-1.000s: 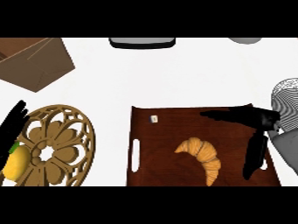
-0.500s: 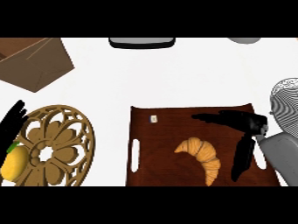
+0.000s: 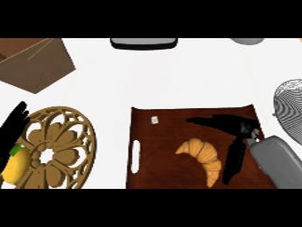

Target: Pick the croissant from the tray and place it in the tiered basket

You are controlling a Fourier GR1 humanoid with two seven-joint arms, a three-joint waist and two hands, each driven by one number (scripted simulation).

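Observation:
A golden croissant (image 3: pixel 204 157) lies on the dark brown tray (image 3: pixel 156 146), right of the tray's middle. My right hand (image 3: pixel 235 133) hovers over the tray just right of the croissant, fingers straight and spread: the fingers point left above the pastry, the thumb points down beside it. Nothing is in it. A tan round openwork mat lies at the left with a yellow fruit (image 3: pixel 17 163) on its left edge. My left hand (image 3: pixel 3 135) rests open at the left edge, fingers up, beside the mat.
A brown cardboard box (image 3: pixel 25 62) sits at the back left. A dark flat object (image 3: pixel 144 43) and a grey item (image 3: pixel 248 41) lie along the far edge. The tiered basket, a wire-patterned round thing (image 3: pixel 300 111), is at the right edge.
My right hand has moved left and lower over the tray, closing in on the croissant's right side. The croissant, tray and left hand have stayed put.

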